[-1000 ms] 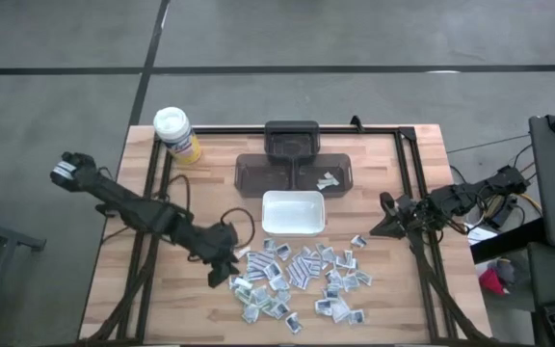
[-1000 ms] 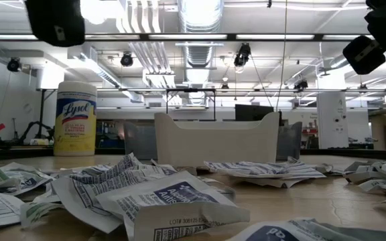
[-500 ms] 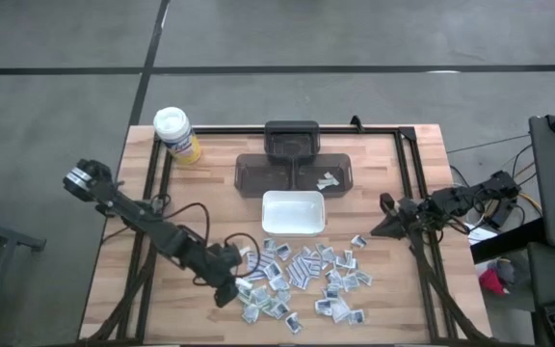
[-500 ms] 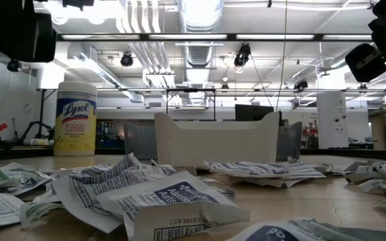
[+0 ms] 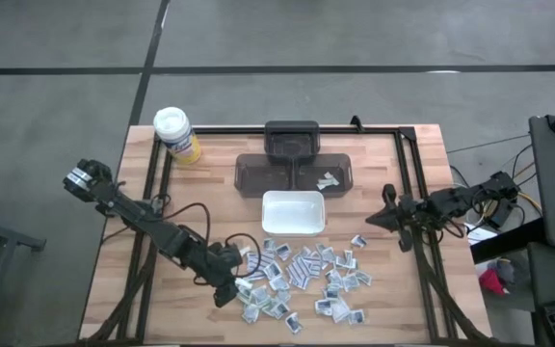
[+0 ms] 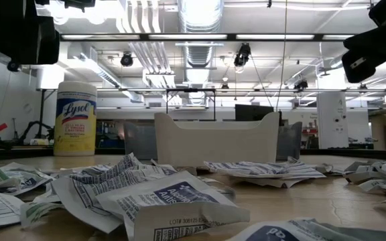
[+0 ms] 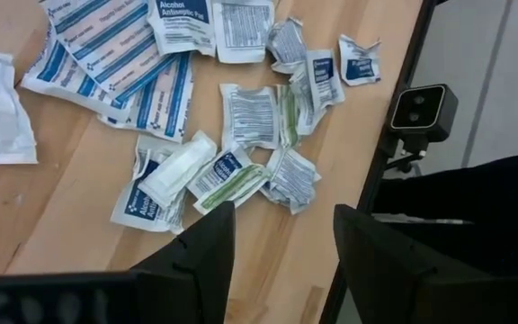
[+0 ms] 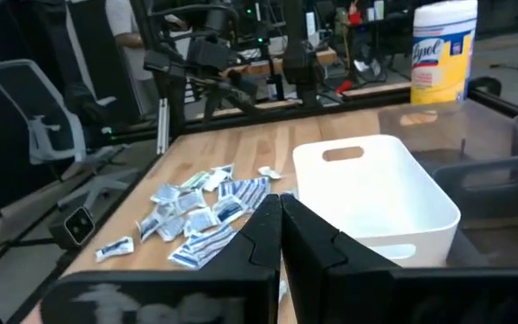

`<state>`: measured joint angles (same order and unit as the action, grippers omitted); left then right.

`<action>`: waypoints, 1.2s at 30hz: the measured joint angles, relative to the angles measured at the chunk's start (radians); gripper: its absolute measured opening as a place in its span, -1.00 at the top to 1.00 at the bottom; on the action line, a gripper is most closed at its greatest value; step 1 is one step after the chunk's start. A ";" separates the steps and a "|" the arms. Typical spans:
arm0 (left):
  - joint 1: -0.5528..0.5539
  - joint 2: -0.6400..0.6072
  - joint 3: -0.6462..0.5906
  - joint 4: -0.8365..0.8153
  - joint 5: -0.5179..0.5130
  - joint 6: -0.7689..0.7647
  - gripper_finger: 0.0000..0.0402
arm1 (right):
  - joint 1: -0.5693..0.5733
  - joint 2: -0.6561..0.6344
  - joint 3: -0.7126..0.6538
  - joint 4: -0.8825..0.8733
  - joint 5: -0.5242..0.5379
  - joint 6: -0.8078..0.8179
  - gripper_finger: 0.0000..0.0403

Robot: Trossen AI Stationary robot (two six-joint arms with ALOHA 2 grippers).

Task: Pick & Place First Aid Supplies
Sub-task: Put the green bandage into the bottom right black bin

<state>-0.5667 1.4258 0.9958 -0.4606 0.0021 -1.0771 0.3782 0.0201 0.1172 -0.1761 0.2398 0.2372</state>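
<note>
Looks like the reach-for-a-pick step; left gripper [image 5: 227, 289] about half open and empty, low over the near-left edge of the first aid supplies [image 5: 302, 278]; next up, settling on 1 packet and pinching; small flat crinkly sachets, overlapping, strewn just before the white tray [image 5: 293, 213]; right gripper [image 5: 389, 216] pinched closed, empty, off right.

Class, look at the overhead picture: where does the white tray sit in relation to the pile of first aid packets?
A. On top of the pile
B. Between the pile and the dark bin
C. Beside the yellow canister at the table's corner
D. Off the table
B: in the high view the white tray stands between the scattered first aid packets and the dark bin, with no packets visible inside it.
</note>
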 joint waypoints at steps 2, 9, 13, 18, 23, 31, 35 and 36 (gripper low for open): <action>0.000 0.000 0.000 0.000 0.000 0.002 0.09 | 0.000 0.000 0.004 0.002 0.000 -0.001 0.96; 0.000 0.000 -0.002 0.000 -0.093 0.000 0.09 | 0.001 0.003 -0.012 -0.004 0.000 -0.009 0.96; 0.000 0.000 -0.002 0.000 -0.099 -0.051 0.09 | 0.001 0.003 -0.018 -0.005 -0.001 -0.010 0.96; -0.011 0.011 -0.002 0.000 -0.098 -0.087 0.09 | 0.001 0.003 -0.018 -0.006 -0.001 -0.013 0.96; -0.037 0.084 0.002 0.023 -0.088 0.013 0.09 | 0.001 0.003 -0.018 -0.006 -0.001 -0.018 0.96; -0.044 0.242 0.116 -0.099 -0.063 0.193 0.09 | 0.001 0.003 -0.019 -0.007 -0.001 -0.083 0.96; -0.044 0.313 0.182 -0.177 -0.071 0.262 0.09 | 0.001 0.003 -0.019 -0.007 -0.001 -0.084 0.96; -0.044 0.329 0.193 -0.185 -0.072 0.282 0.09 | 0.001 0.003 -0.019 -0.006 -0.001 -0.084 0.96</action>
<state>-0.6109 1.7552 1.1885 -0.6458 -0.0696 -0.7955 0.3794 0.0231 0.0986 -0.1825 0.2386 0.1534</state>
